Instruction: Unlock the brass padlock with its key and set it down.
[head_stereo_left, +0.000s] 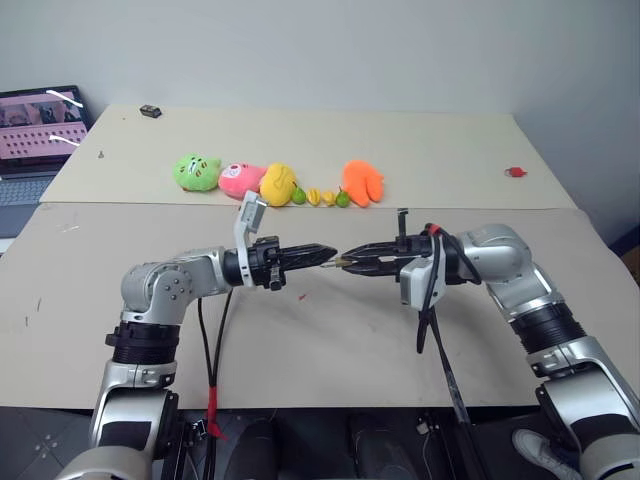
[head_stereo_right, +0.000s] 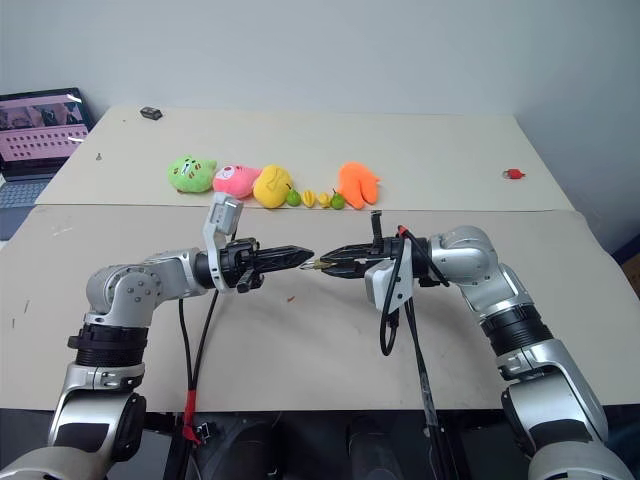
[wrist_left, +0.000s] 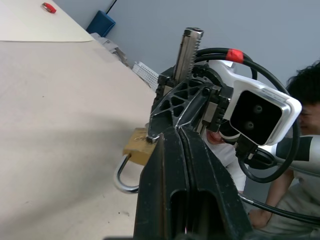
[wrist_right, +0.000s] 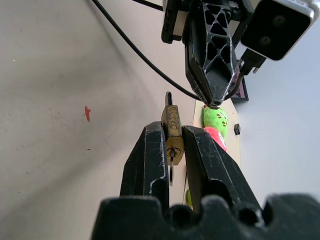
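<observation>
- The right gripper (wrist_right: 172, 150) has its two black fingers clamped on the small brass padlock with a silvery shackle (wrist_right: 172, 131), held above the beige table (head_stereo_left: 330, 340).
- The left gripper (head_stereo_left: 325, 255), fingers pressed together, points at it from nine o'clock, tips nearly touching.
- The key is in the padlock's keyhole.
- Plush toys (head_stereo_left: 275, 183) lie at twelve o'clock.

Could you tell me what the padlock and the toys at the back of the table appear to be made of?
The padlock, clamped in the right gripper, looks like brass: a dull yellow-gold body with a scuffed finish. Its shackle looks like bright silvery steel, smooth and shiny. The toys look like soft plush fabric, matte and rounded, though their filling cannot be judged.
</observation>
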